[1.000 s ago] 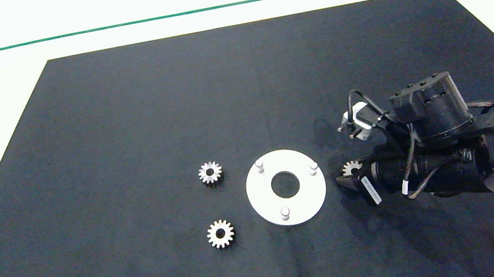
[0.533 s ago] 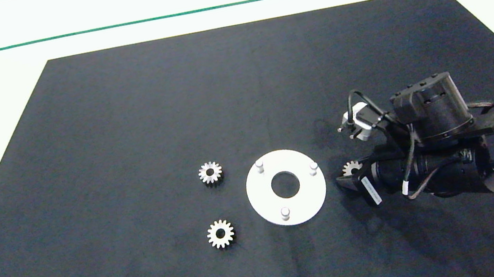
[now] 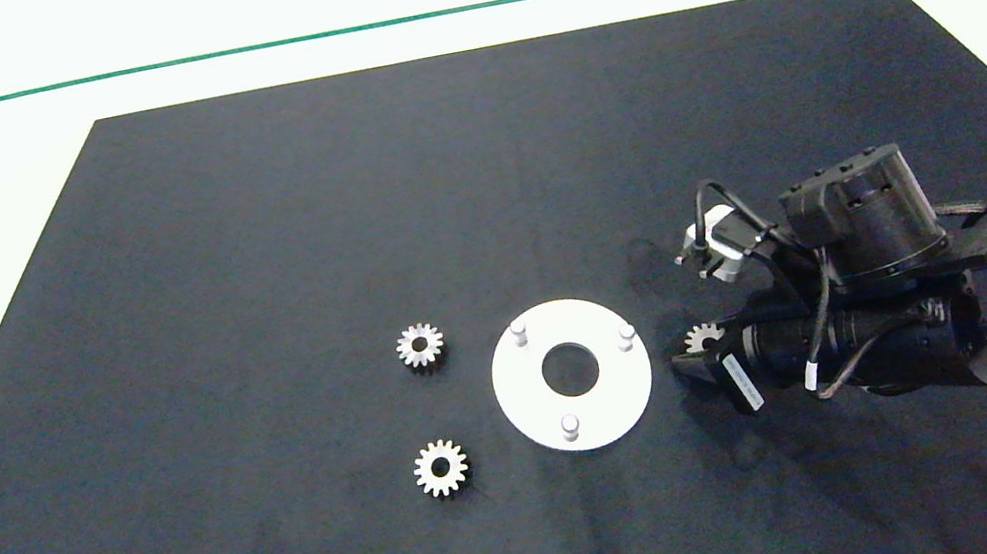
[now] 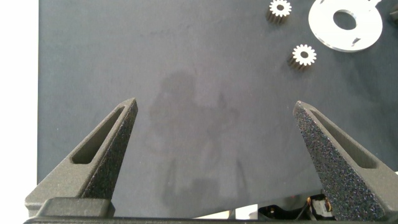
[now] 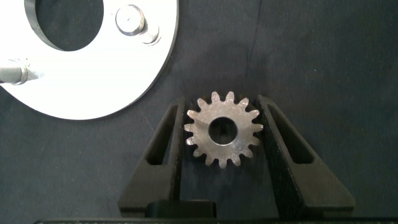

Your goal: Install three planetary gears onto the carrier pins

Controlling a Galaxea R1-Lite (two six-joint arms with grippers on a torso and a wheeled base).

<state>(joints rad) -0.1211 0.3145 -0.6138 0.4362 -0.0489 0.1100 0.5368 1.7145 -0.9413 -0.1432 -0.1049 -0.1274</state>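
Half-hidden under right gripper (image 5: 221, 134), third gear (image 5: 221, 137) pinched between fingers beside disc (image 3: 529, 392); left gripper (image 4: 214, 140) fingers spread.

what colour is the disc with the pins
White disc, with pale silvery-white pins; best seen in the head view.

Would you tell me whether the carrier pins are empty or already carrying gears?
Empty: all three carrier pins stand bare on the white disc.

far mat (image 3: 474, 169): open | left: two gears (image 3: 420, 345) (image 3: 441, 468) loose | centre: disc (image 3: 542, 406), pins (image 3: 569, 426) upright | right: arm (image 3: 877, 321) blocks
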